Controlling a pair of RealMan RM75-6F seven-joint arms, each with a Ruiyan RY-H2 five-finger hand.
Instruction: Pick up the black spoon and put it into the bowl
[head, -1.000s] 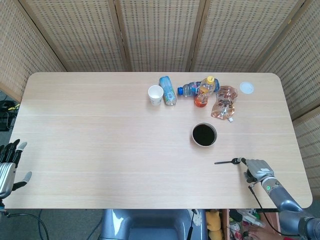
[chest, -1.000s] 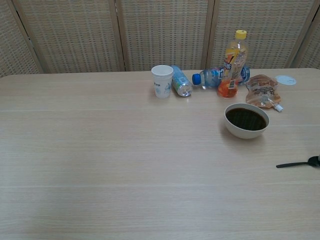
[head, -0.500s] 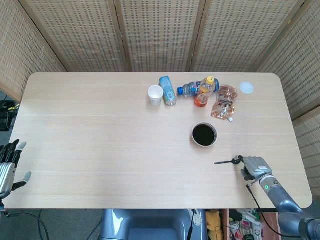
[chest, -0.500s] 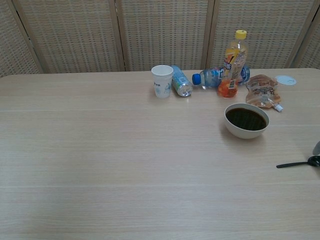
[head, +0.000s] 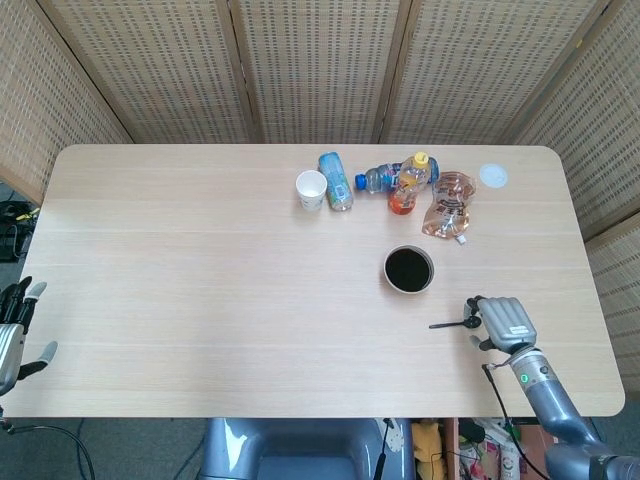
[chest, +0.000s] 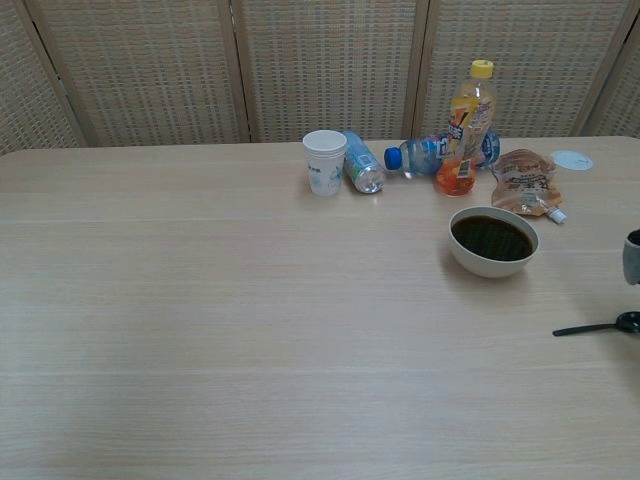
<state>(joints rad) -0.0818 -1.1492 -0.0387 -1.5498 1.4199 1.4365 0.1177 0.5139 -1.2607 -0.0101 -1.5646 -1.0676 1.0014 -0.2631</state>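
Right hand, grey, at the near right of the pale wooden worktop, fingers spread above the bowl end of the slim black spoon; whether it touches the spoon cannot be told, and nothing is visibly grasped. The spoon lies flat on the worktop, handle pointing left. Left hand, off the near left edge, fingers apart and released. Just beyond the spoon stands the round white bowl with dark interior. Far row, left to right: white paper cup, upright; blue-labelled clear bottle, on its side; blue-capped clear bottle, on its side; yellow-capped orange drink bottle, upright; orange transparent pouch; white round lid.
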